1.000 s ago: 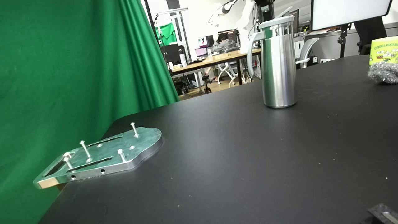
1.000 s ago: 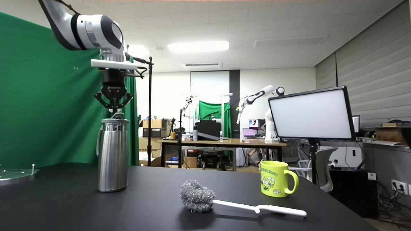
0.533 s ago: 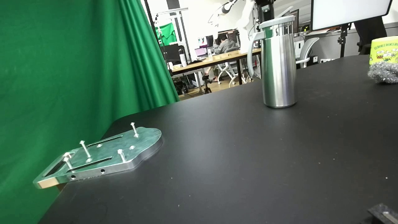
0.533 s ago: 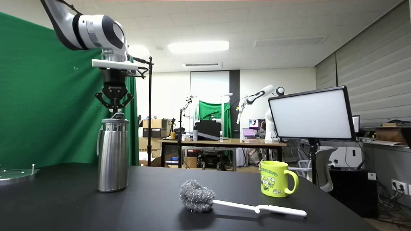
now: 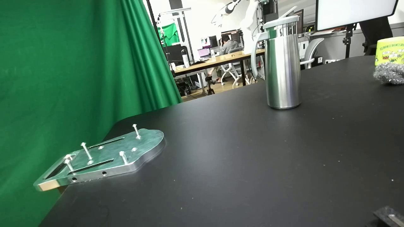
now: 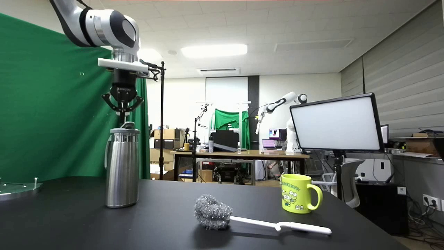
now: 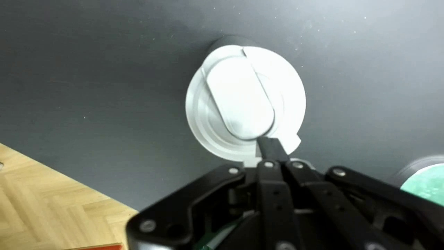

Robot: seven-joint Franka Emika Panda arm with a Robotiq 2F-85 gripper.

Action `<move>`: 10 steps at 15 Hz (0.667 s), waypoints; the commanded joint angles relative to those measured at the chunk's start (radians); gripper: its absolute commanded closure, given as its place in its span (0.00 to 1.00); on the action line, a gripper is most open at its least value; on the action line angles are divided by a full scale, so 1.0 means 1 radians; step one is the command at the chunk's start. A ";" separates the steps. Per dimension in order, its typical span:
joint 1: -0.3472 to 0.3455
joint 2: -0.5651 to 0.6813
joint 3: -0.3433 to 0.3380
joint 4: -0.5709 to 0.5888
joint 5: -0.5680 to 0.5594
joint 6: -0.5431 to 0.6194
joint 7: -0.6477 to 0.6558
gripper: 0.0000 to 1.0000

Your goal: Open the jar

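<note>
While the steel pitcher (image 6: 121, 170) stands upright on the black table (image 6: 163, 211) in an exterior view, the gripper (image 6: 122, 120) is over its lid (image 6: 124, 131), jaws clenched together, by the tilted-up flap (image 6: 128, 125) (touching or not: can't tell). In an exterior view, pegged metal plate (image 5: 110, 153) sits well apart from pitcher. Wrist view: fingertips (image 7: 272, 151) show over the lid's edge, just beside the flap's rounded end.

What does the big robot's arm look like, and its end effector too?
The arm is white and rounded, with a black band and a dark cable at the top. Below a silver ring is a white bar. The end effector is black, with angular links, small pale lettering and round silver screws.
</note>
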 commanded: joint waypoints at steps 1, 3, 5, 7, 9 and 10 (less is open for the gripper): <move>-0.014 -0.098 -0.009 -0.003 0.049 -0.053 -0.021 1.00; -0.018 -0.152 -0.020 -0.013 0.063 -0.069 -0.029 1.00; -0.022 -0.206 -0.038 -0.025 0.080 -0.090 -0.039 1.00; -0.024 -0.253 -0.061 -0.039 0.094 -0.124 -0.055 1.00; -0.029 -0.291 -0.086 -0.061 0.092 -0.181 -0.072 0.73; -0.034 -0.306 -0.101 -0.083 0.090 -0.203 -0.081 0.67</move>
